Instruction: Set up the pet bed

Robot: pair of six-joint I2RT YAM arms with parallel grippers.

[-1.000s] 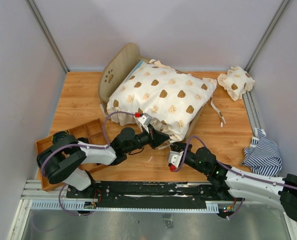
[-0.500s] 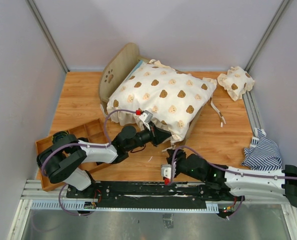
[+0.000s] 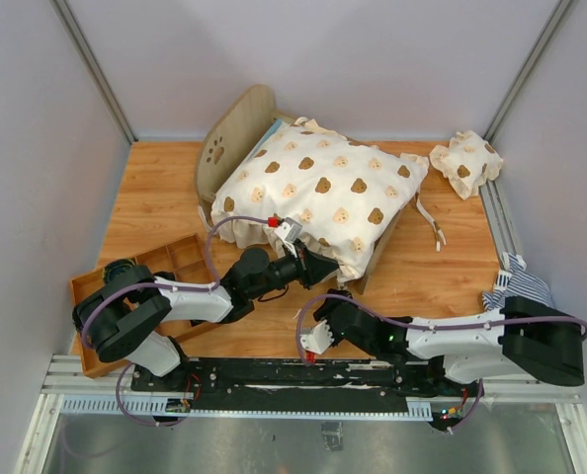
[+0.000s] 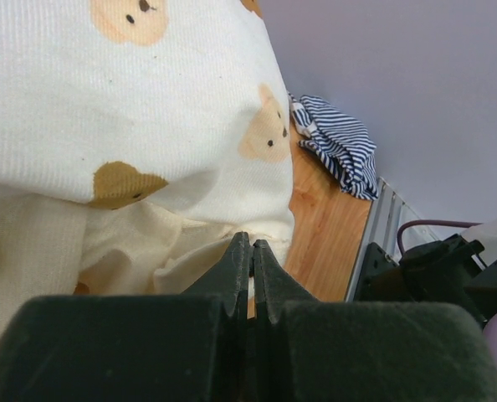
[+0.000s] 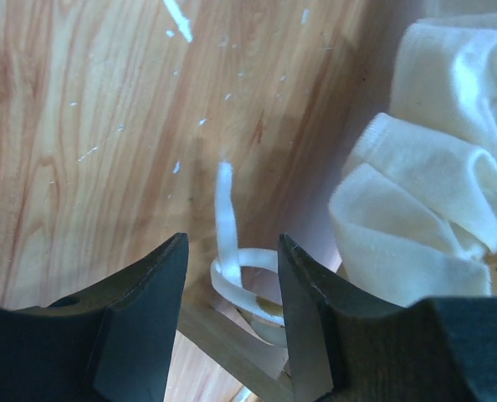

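Observation:
The pet bed's arched plywood headboard (image 3: 224, 138) with a paw cutout stands at the back left. A cream bear-print cover (image 3: 318, 188) lies over the frame and hides most of it. My left gripper (image 3: 318, 267) (image 4: 250, 240) is shut on the cover's ruffled hem (image 4: 232, 222) at the bed's near corner. My right gripper (image 3: 336, 301) (image 5: 232, 251) sits low by the foot corner, open. A loose white tie ribbon (image 5: 224, 201) loops between its fingers without being pinched. A plywood edge of the frame (image 5: 223, 345) shows just under the ribbon.
A small bear-print pillow (image 3: 466, 163) lies at the back right. A blue-striped cloth (image 3: 521, 301) (image 4: 339, 146) is bunched by the right rail. A wooden compartment tray (image 3: 170, 265) sits at the near left. The cover's ruffle (image 5: 424, 209) hangs right of my right fingers.
My right arm has swung left and back toward the table's near edge, and its jaws have opened around the ribbon. The left gripper has kept its hold on the hem.

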